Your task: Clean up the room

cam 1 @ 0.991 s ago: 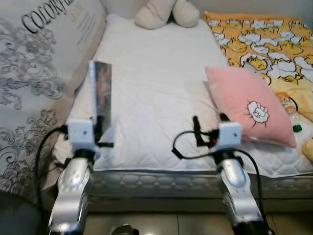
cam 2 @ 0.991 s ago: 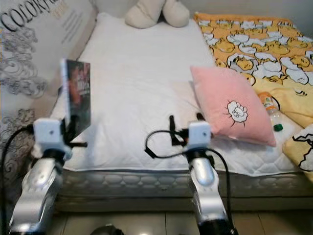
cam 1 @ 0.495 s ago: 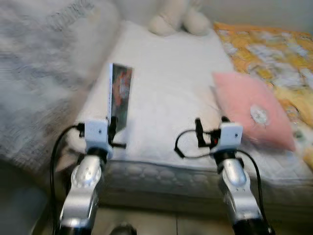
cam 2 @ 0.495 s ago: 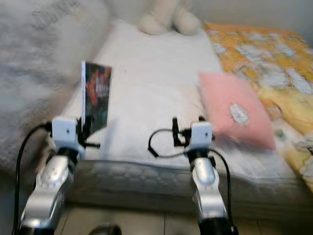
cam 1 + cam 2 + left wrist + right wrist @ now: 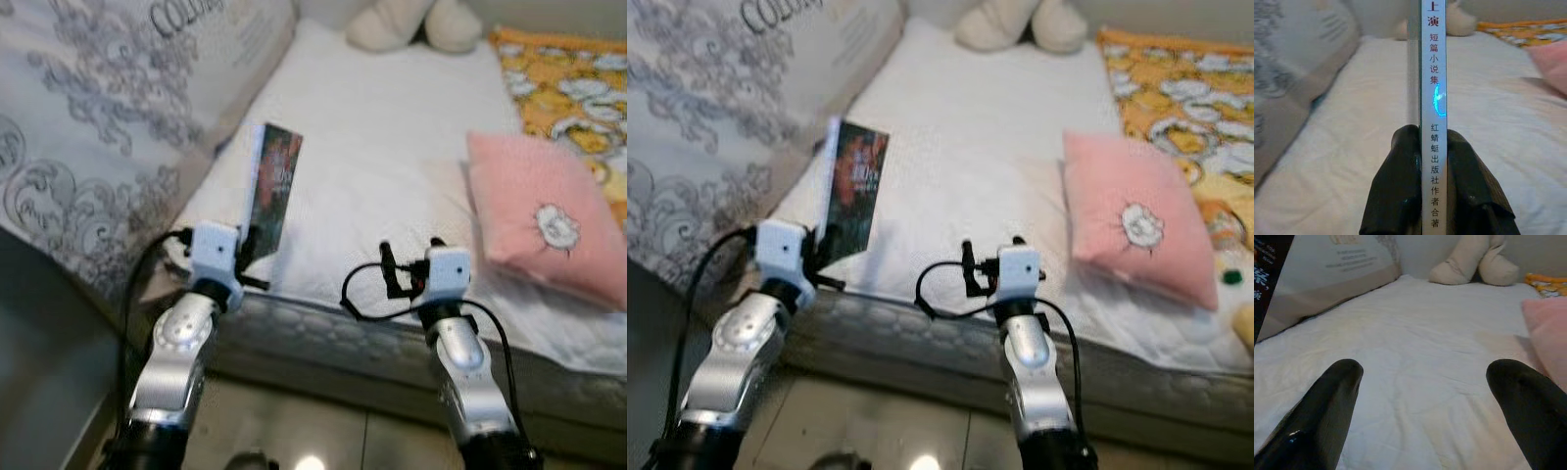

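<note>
One thin book [image 5: 270, 192], dark cover with red art, white spine printed in Chinese, clamped upright in left hand [image 5: 1432, 161] over the bed's [image 5: 372, 127] near left edge; right hand [image 5: 1425, 396] fingers apart, holding nothing; one pink pillow [image 5: 541, 213] right; big cushion [image 5: 118, 108] reading "COL…" far left.
</note>
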Robot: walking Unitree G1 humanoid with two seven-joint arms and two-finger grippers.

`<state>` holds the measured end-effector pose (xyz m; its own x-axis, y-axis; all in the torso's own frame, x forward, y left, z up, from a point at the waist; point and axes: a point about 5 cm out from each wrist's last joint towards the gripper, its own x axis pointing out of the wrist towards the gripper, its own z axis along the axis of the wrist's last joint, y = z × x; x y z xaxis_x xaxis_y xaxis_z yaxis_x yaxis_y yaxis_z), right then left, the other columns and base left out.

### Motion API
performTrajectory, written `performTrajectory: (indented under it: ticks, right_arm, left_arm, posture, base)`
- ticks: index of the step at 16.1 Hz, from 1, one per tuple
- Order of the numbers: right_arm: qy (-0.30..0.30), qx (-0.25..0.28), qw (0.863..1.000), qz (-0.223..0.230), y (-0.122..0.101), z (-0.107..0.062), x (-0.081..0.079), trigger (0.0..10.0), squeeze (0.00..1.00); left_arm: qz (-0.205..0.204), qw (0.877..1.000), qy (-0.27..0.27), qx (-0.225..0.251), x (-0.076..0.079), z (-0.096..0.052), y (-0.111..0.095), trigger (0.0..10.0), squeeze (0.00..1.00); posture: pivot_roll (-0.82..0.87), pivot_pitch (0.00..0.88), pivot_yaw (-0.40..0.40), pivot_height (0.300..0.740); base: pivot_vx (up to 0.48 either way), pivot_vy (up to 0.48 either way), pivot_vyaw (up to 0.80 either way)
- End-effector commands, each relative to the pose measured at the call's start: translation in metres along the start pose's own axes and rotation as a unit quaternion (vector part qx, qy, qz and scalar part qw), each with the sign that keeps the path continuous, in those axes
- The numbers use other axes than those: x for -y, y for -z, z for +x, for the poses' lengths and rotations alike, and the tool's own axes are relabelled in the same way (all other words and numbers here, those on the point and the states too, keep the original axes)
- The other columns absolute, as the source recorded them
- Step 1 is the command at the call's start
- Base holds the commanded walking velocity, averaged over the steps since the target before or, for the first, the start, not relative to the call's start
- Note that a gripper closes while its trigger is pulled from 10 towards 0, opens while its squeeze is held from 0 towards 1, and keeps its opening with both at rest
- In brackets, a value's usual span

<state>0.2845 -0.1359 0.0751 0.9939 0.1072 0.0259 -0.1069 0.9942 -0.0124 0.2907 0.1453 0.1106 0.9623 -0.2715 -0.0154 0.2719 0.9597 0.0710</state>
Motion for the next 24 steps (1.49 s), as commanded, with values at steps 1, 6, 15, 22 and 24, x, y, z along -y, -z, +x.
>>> performTrajectory:
  ticks: [1, 6, 15, 22, 24]
  right_arm:
    - [0.002, 0.010, 1.000, -0.001, -0.004, 0.002, 0.000, 10.0, 0.00]
    - [0.007, 0.005, 1.000, -0.008, -0.004, 0.001, 0.002, 10.0, 0.00]
    - [-0.007, 0.011, 1.000, -0.012, -0.006, 0.002, -0.004, 10.0, 0.00]
    - [0.005, 0.008, 1.000, -0.010, -0.005, 0.000, -0.001, 10.0, 0.00]
    - [0.006, 0.004, 1.000, -0.007, -0.004, 0.000, -0.001, 10.0, 0.00]
  left_arm:
    - [0.014, 0.999, 0.015, 0.031, 0.001, 0.006, -0.013, 10.0, 0.00]
    - [0.003, 0.999, 0.025, 0.028, 0.001, 0.010, -0.011, 10.0, 0.00]
    - [0.019, 0.993, 0.104, 0.046, 0.016, 0.021, -0.017, 10.0, 0.00]
    - [0.018, 0.986, 0.155, 0.049, 0.035, 0.027, -0.018, 10.0, 0.00]
    - [0.011, 0.987, 0.154, 0.036, 0.035, 0.030, -0.016, 10.0, 0.00]
  posture:
    - [-0.05, 0.000, 0.035, 0.740]
    - [-0.06, 0.000, 0.039, 0.740]
    - [-0.06, 0.000, 0.035, 0.740]
    - [-0.08, 0.000, 0.046, 0.736]
    - [-0.08, 0.000, 0.044, 0.736]
  base:
    - [0.000, 0.000, 0.00]
    - [0.000, 0.000, -0.60]
    - [0.257, 0.188, 0.00]
    - [0.463, 0.000, -0.30]
    - [0.480, 0.000, 0.00]
